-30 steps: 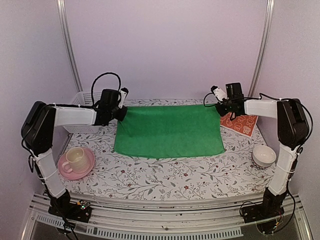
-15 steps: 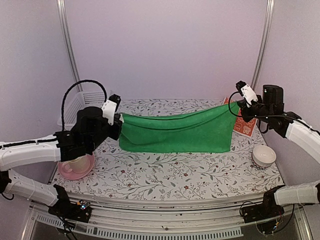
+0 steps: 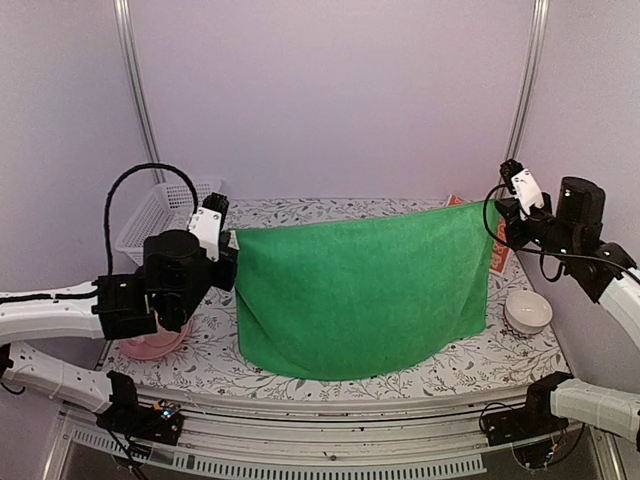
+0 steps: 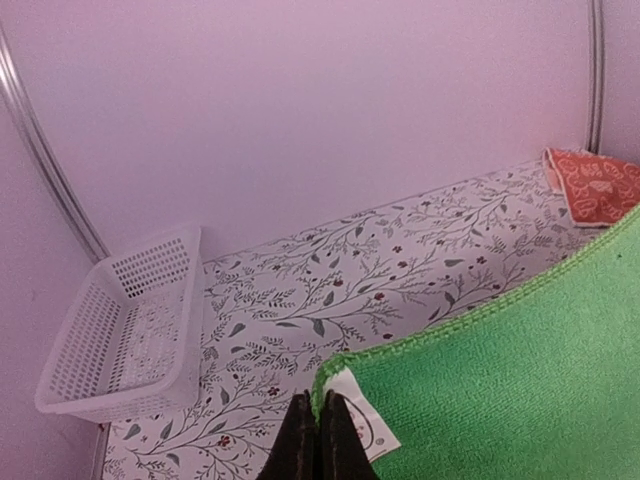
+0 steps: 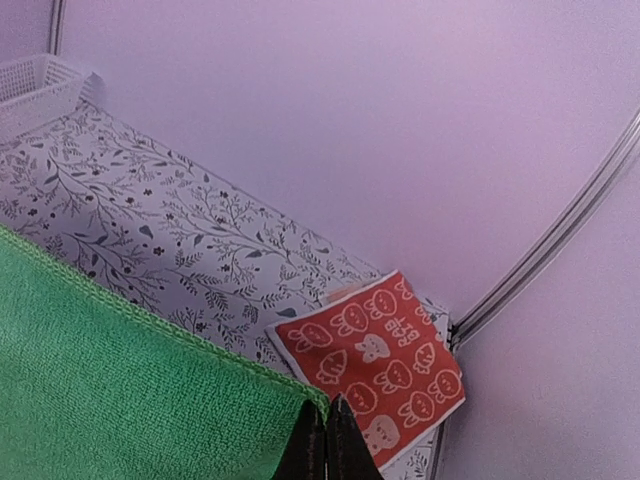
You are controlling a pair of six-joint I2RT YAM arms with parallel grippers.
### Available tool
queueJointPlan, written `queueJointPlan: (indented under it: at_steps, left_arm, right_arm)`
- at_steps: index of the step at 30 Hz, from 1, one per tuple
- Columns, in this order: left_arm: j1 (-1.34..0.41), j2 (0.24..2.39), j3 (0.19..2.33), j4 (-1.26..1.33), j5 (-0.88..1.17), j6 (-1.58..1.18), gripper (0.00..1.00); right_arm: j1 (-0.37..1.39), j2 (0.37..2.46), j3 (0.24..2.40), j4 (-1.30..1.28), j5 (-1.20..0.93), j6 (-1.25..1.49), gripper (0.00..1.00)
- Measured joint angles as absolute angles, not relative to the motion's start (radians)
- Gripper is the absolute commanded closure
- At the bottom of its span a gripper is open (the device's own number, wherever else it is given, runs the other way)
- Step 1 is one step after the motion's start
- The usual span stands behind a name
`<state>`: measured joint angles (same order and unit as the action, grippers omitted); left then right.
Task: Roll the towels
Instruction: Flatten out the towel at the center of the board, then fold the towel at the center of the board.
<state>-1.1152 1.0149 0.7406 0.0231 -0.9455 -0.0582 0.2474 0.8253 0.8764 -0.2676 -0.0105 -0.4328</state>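
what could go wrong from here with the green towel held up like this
The left claw and right claw each pinch only a corner tip of the towel; a slip at either would drop that side.
The towel's lower right edge hangs close to the bowl and might brush or nudge it when swung or lowered.

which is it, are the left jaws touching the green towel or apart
Touching. The left wrist view shows the left jaws shut on the top corner of the green towel, the cloth pinched between them with no gap.
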Motion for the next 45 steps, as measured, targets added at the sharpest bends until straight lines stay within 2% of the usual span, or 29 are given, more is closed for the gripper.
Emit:
queueJointPlan:
  at_steps: [8,14,20,31,45]
  left_arm:
    - [-0.741,1.464,0.943,0.062,-0.704,0.000,1.00]
    - [-0.534,1.843,1.232,0.077,-0.525,0.069,1.00]
    - [-0.443,2.122,1.478,0.063,-0.403,0.138,1.00]
    - [-0.390,2.218,1.576,0.078,-0.288,0.269,1.00]
    - [-0.385,2.084,1.336,0.121,-0.168,0.360,1.00]
  right_arm:
    - [0.240,1.380,0.925,-0.116,0.056,-0.472,0.98]
    - [0.221,1.773,1.187,-0.038,0.098,-0.488,0.98]
    - [0.206,2.010,1.401,0.016,0.146,-0.506,0.98]
    - [0.193,2.091,1.450,0.031,0.119,-0.538,0.98]
    - [0.172,1.851,1.195,0.028,-0.058,-0.635,0.98]
